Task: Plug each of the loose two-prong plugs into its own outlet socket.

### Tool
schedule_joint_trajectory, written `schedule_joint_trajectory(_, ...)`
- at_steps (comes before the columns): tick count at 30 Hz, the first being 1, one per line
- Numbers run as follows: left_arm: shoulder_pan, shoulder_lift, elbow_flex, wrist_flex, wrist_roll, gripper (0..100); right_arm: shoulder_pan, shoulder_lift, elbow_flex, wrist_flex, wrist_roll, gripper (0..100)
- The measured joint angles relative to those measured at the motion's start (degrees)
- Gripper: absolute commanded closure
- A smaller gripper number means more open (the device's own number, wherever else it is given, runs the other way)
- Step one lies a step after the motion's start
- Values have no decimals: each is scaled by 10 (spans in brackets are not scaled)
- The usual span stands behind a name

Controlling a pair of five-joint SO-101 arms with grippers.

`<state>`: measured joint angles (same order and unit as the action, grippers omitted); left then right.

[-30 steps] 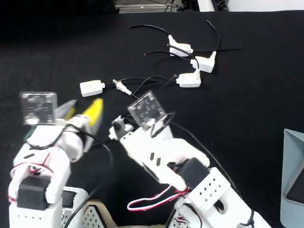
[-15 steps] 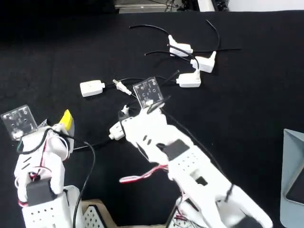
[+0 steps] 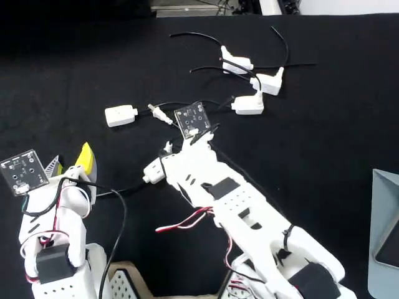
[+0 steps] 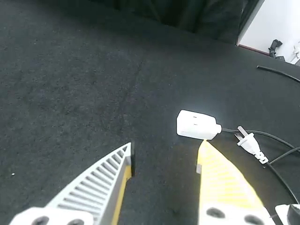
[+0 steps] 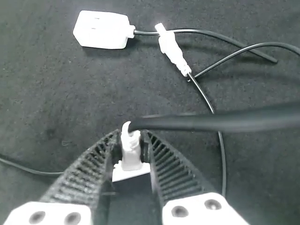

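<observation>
We are gripping one white two-prong plug (image 5: 131,161) in our right gripper (image 5: 130,140). Its jaws are pressing narrowly on the plug's body, and the plug's black cable (image 5: 211,123) is running off sideways from between them. Ahead of it on the black table cloth (image 3: 324,156), a loose outlet socket (image 5: 102,29) is lying flat. A second plug (image 5: 172,47) is lying just beside the socket's cabled end, well apart from the held one. We are holding our left gripper (image 4: 166,147) above the cloth on the near side of that socket, its jaws standing wide apart with nothing between them. Towards the far side of the table, three more white sockets (image 3: 248,105) are sitting close together, black cables trailing around them. A grey bin (image 3: 383,237) is standing at the table's edge.
</observation>
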<state>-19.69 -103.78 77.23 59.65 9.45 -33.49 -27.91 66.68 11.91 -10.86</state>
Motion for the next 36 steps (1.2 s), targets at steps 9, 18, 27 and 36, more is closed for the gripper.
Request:
schedule_joint_trajectory(9, 0, -1, 0, 0, 0, 768, 0, 23, 0, -3, 0, 987)
schedule_joint_trajectory(18, 0, -1, 0, 0, 0, 768, 1, 75, -6, -38, -2, 987)
schedule_joint_trajectory(27, 0, -1, 0, 0, 0, 768, 1, 76, -7, -38, 33, 987)
schedule_joint_trajectory(36, 0, -1, 0, 0, 0, 768, 20, 83, -12, -38, 55, 987)
